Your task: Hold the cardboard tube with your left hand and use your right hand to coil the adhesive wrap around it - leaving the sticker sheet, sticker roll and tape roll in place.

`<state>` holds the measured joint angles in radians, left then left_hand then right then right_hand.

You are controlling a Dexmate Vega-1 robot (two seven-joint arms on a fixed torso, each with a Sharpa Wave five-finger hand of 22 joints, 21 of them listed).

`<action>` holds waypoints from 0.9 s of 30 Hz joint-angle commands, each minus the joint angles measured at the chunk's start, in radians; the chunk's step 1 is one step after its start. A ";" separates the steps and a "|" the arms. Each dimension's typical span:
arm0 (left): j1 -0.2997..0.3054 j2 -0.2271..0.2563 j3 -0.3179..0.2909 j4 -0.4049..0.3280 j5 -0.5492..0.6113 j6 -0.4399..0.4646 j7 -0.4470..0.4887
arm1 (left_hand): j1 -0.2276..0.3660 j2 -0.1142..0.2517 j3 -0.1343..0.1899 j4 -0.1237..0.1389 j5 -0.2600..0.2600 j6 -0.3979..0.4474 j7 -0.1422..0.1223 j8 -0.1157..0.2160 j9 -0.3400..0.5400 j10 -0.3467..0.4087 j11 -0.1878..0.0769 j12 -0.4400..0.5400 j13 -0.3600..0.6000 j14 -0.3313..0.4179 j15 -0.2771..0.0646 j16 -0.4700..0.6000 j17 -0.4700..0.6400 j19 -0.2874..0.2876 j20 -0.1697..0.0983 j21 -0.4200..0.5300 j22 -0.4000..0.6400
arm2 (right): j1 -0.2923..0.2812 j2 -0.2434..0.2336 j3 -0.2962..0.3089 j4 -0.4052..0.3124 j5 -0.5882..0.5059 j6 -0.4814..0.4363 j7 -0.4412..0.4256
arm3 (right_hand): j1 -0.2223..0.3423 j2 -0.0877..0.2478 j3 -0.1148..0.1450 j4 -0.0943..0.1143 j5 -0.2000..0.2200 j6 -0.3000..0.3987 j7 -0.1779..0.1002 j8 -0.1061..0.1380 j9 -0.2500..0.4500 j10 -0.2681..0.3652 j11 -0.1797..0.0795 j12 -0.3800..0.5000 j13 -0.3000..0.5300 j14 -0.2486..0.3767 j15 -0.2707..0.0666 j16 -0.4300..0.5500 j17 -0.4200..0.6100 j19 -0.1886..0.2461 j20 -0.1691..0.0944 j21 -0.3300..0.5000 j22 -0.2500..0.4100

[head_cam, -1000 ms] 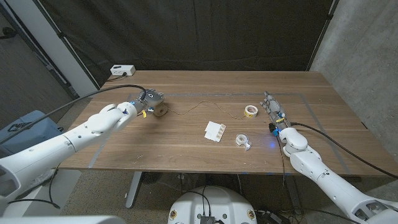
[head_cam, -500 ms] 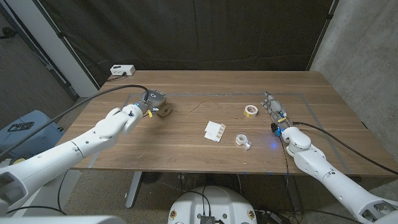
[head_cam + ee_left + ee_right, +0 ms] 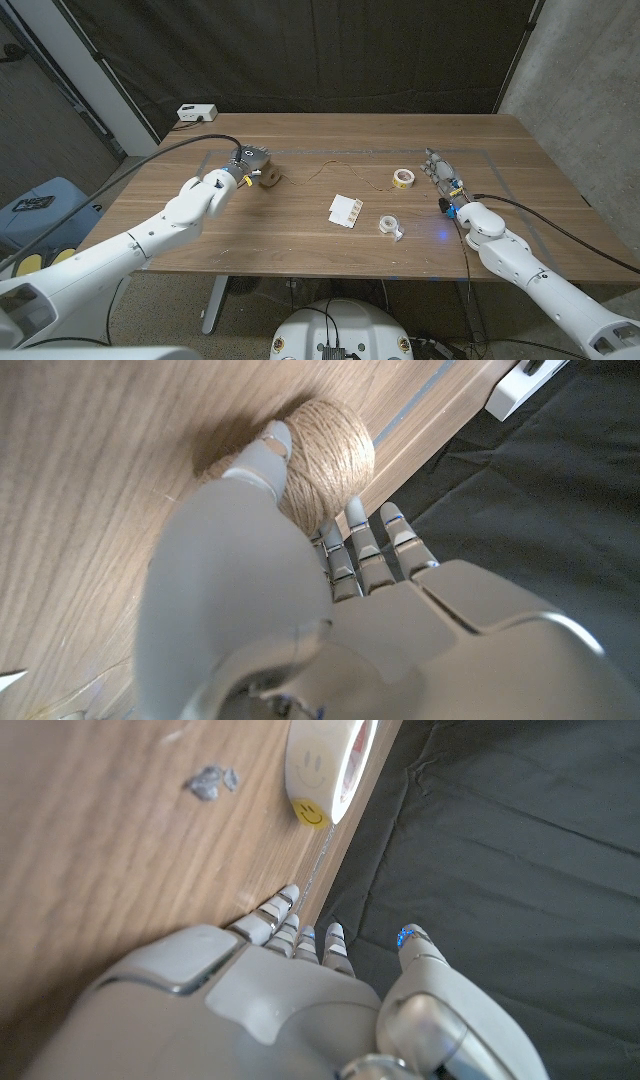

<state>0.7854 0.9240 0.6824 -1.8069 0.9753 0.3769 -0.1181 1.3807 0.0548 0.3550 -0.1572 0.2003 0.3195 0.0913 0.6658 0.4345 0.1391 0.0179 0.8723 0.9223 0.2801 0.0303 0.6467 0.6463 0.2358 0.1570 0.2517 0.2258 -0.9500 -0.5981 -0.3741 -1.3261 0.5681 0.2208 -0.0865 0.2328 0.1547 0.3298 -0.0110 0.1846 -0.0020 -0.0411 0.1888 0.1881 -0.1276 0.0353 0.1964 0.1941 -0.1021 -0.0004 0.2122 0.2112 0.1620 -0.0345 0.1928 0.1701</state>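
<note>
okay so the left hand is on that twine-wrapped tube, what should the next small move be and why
Probably bring the right hand in toward the loose strand trailing from the tube. The left hand already has its fingers around the tube, while the right hand waits beside the sticker roll, holding nothing.

Left hand (image 3: 243, 166) closed around a twine-wound roll, right hand (image 3: 444, 177) idle.
Left arm angled toward one o'clock, fingers (image 3: 262, 460) wrapped over the roll; right arm toward eleven o'clock, fingers (image 3: 272, 910) apart, holding nothing.

A brown wooden surface (image 3: 300, 240) stands before a black curtain (image 3: 330, 55), with a grey concrete wall (image 3: 585, 90) beside it.
</note>
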 commanded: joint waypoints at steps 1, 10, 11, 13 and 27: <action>0.022 -0.019 -0.025 -0.074 -0.087 0.083 -0.022 | -0.017 0.017 -0.001 0.010 0.008 -0.004 0.011 0.000 0.114 -0.008 0.005 -0.015 -0.008 -0.009 0.002 -0.018 -0.014 -0.007 -0.002 -0.001 0.002 | -0.017 -0.035 0.005 -0.063 -0.002 -0.038 -0.006 | -0.007 0.003 0.004 0.004 0.003 0.004 0.000 0.007 0.004 -0.002 0.001 0.005 0.004 -0.006 0.001 0.004 0.005 -0.005 0.001 0.004 0.004; 0.037 -0.003 -0.045 -0.130 -0.166 0.115 -0.043 | -0.051 0.015 0.006 0.018 0.010 -0.040 0.008 -0.037 0.084 -0.034 0.019 -0.049 -0.041 -0.031 0.018 -0.067 -0.054 -0.026 0.004 -0.006 0.001 | -0.035 -0.058 0.009 -0.113 -0.001 -0.067 -0.012 | -0.007 0.003 0.005 0.004 0.003 0.004 0.000 0.006 0.004 -0.002 0.002 0.005 0.004 -0.006 0.002 0.004 0.005 -0.005 0.001 0.004 0.004; 0.038 0.001 -0.045 -0.133 -0.171 0.115 -0.044 | -0.055 0.015 0.007 0.019 0.010 -0.041 0.008 -0.040 0.081 -0.036 0.019 -0.052 -0.044 -0.032 0.017 -0.070 -0.056 -0.029 0.004 -0.007 0.001 | -0.036 -0.060 0.009 -0.115 0.000 -0.069 -0.011 | -0.008 0.003 0.005 0.004 0.003 0.004 -0.001 0.006 0.004 -0.002 0.002 0.005 0.004 -0.006 0.002 0.004 0.005 -0.005 0.001 0.004 0.004; 0.041 0.007 -0.048 -0.141 -0.188 0.117 -0.051 | -0.063 0.015 0.008 0.021 0.010 -0.048 0.006 -0.048 0.074 -0.040 0.023 -0.059 -0.051 -0.039 0.021 -0.079 -0.062 -0.033 0.005 -0.009 0.001 | -0.037 -0.060 0.008 -0.117 -0.001 -0.069 -0.011 | -0.008 0.003 0.005 0.004 0.003 0.004 -0.001 0.007 0.004 -0.002 0.002 0.005 0.004 -0.006 0.002 0.004 0.005 -0.004 0.002 0.005 0.004; 0.032 0.015 -0.042 -0.164 -0.226 0.155 -0.047 | -0.064 0.022 0.034 0.004 0.018 0.030 0.004 -0.049 0.035 0.046 0.004 -0.060 -0.095 0.032 0.004 -0.075 -0.083 -0.005 0.002 0.004 0.000 | -0.039 -0.065 0.006 -0.123 -0.002 -0.067 -0.003 | -0.008 0.003 0.005 0.003 0.003 0.004 -0.002 0.006 0.004 -0.004 0.002 0.004 0.004 -0.005 0.003 0.005 0.005 -0.003 0.007 0.005 0.004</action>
<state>0.8242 0.9290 0.6386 -1.9393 0.7877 0.5050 -0.1573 1.3022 0.0711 0.3663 -0.1669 0.2079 0.3325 0.0895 0.6073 0.4345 0.1723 0.0181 0.8081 0.8285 0.3004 0.0321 0.5653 0.5603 0.2199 0.1589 0.2517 0.2228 -0.9846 -0.6549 -0.3683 -1.4360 0.5671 0.1559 -0.0942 0.2313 0.1562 0.3297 -0.0110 0.1846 -0.0020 -0.0411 0.1888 0.1881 -0.1276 0.0353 0.1964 0.1941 -0.1021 -0.0005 0.2122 0.2112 0.1575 -0.0303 0.1924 0.1704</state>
